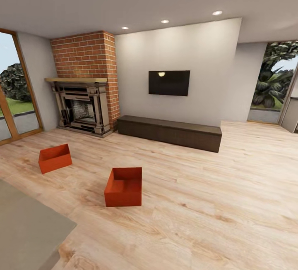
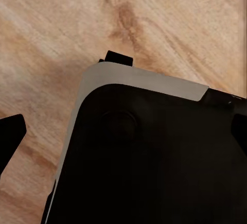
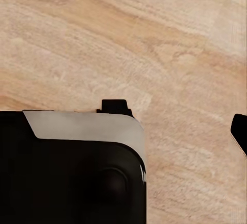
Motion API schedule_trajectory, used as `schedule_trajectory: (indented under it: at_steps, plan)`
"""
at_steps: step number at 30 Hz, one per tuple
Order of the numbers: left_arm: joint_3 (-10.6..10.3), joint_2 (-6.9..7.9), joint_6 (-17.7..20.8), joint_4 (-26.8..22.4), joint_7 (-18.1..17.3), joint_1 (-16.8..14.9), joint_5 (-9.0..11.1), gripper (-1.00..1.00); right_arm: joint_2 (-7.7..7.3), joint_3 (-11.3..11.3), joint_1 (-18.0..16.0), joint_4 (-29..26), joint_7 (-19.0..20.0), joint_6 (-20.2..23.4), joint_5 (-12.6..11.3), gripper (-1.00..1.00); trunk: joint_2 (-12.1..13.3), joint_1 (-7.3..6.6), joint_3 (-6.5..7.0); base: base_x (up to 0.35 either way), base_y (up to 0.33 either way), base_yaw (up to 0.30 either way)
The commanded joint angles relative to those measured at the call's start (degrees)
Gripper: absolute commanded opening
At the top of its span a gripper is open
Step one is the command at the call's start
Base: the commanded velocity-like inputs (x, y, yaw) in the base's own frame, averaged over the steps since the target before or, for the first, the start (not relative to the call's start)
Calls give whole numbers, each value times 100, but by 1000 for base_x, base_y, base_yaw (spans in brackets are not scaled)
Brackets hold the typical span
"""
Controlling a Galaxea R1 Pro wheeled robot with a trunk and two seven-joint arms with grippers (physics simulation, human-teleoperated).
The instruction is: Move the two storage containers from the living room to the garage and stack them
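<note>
From the head view, we see the nearer storage container (image 1: 123, 187) on the living room's wood-plank floor (image 1: 215, 204), the farther storage container (image 1: 55, 158) well apart toward the brick fireplace (image 1: 85, 84). In both wrist views, we face planks beyond the robot's dark base (image 2: 149, 162); whether either arm's fingers are released or clenched, we cannot tell.

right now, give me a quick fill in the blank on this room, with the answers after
1. Both storage containers sit on the light ____ floor.
2. The fireplace is backed by a red ____ chimney.
3. The television hangs on the wall above a long, dark ____.
4. The number of containers stacked on another is ____.

Missing words: wood; brick; bench; zero
</note>
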Motion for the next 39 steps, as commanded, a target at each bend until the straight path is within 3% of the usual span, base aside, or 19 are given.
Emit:
schedule_trajectory:
  at_steps: [1, 39]
  plan:
    - [39, 5, -9, 3, -6, -2, 9, 100, 6, 50, -4, 15, -9, -30, -53, 100, -3, 3, -6, 316, 0, 0]
    - [45, 4, -73, 8, -7, -2, -2, 100, 0, 45, -6, 15, -8, -30, -55, 100, -3, 3, -6, 316, -2, 0]
